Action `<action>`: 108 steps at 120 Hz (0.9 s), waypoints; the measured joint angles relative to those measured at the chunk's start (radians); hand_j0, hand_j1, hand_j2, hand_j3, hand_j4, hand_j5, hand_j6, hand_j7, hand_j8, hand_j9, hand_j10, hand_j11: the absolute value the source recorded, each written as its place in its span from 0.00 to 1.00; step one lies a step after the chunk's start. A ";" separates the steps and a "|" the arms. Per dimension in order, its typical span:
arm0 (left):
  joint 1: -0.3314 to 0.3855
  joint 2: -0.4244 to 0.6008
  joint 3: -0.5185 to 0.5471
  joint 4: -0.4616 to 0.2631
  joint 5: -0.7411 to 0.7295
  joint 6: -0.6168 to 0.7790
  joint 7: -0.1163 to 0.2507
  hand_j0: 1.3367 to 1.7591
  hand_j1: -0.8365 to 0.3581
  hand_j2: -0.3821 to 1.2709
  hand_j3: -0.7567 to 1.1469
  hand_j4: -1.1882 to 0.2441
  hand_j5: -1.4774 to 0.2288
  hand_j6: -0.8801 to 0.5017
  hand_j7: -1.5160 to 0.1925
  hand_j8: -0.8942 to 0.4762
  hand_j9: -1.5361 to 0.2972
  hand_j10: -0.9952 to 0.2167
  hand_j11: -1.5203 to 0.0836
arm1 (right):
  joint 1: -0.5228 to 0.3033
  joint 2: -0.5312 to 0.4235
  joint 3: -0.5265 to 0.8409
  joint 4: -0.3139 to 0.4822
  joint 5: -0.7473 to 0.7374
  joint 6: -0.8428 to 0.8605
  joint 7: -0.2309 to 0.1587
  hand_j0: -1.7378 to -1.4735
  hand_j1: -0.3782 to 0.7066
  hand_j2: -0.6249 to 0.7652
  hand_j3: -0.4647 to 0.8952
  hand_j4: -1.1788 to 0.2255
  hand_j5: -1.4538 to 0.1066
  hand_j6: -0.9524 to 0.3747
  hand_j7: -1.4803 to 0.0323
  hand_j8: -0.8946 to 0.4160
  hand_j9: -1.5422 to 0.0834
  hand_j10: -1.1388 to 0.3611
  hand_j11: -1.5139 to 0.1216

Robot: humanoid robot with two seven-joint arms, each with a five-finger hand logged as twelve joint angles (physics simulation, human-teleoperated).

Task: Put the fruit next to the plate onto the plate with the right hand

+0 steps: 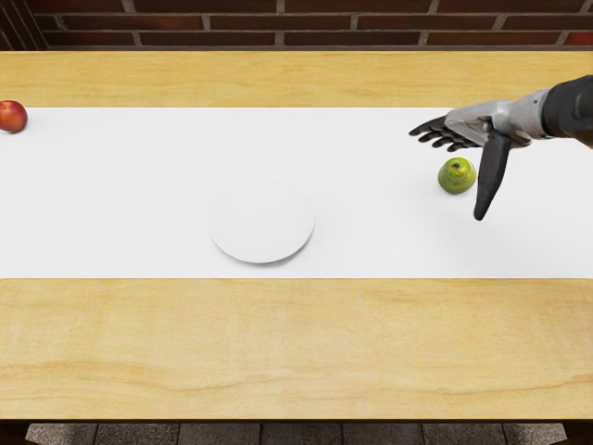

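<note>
Currently the right hand (474,130) hangs over the white cloth (139,204), fingers spread, thumb pointing down, holding nothing, just above and beside the green fruit (457,175). That fruit sits on the cloth, well to the right of the white plate (262,222). 1 red apple (11,116) lies at the far left edge.

A light wooden table (296,343) carries a broad white cloth strip (111,204) across its middle. On the strip lie a round white plate (262,222) near the centre, a small green fruit (457,175) well to its right, and a red apple (11,116) at the far left edge.
</note>
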 joint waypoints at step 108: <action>0.000 0.000 0.000 0.000 0.000 0.000 0.000 0.76 0.99 0.23 0.40 0.83 0.87 0.64 0.89 0.65 0.84 0.82 0.95 | -0.006 0.362 -0.384 -0.370 -0.285 -0.639 -0.032 0.30 0.17 0.43 0.34 0.74 0.82 0.62 0.87 0.58 0.84 0.67 0.82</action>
